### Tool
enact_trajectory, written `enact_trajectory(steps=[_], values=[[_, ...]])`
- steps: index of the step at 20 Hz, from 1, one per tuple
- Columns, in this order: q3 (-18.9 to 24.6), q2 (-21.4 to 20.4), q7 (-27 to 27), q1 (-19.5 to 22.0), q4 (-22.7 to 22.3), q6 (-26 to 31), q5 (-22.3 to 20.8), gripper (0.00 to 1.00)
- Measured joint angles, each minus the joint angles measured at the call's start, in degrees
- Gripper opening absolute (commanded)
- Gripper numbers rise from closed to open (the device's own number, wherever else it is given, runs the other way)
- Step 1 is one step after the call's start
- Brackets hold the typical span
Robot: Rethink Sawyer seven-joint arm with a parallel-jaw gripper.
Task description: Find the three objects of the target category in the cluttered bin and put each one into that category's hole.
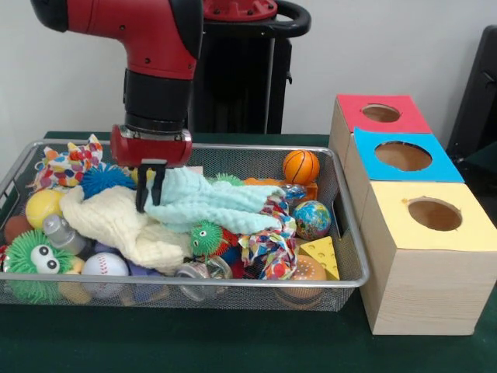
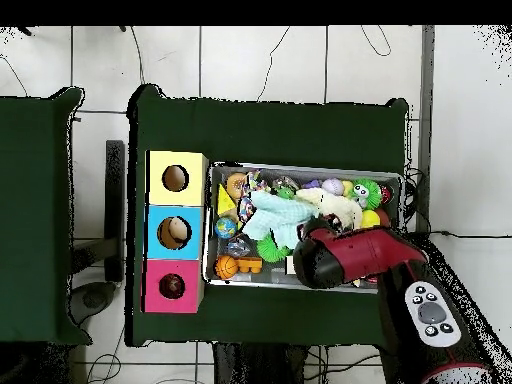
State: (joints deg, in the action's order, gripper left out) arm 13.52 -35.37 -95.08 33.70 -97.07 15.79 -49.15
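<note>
The silver wire mesh bin (image 1: pixel 233 147) sits on the green table, full of toys and cloths; it also shows in the overhead view (image 2: pixel 401 182). My gripper (image 1: pixel 151 193) reaches down into the bin's left middle, its dark fingers (image 1: pixel 142 194) closed on one end of a mint-green cloth (image 1: pixel 210 203) that lies across the pile. A cream cloth (image 1: pixel 116 221) lies just below it. The red-topped box with its round hole (image 1: pixel 380 113) stands farthest back in the row of boxes to the bin's right. In the overhead view (image 2: pixel 172 286) the arm hides the gripper.
Blue-topped (image 1: pixel 403 156) and yellow-topped (image 1: pixel 435 214) boxes stand in front of the red one. The bin also holds an orange basketball (image 1: pixel 300 166), a globe ball (image 1: pixel 312 219), a cheese wedge (image 1: pixel 322 255), a baseball (image 1: pixel 105 266) and a green fuzzy toy with eyes (image 1: pixel 35 260).
</note>
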Motion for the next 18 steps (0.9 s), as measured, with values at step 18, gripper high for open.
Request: enact_trajectory(steps=[18], values=[[8.5, -10.3, 0.0, 6.7, -7.5, 11.3, 7.9, 0.0]])
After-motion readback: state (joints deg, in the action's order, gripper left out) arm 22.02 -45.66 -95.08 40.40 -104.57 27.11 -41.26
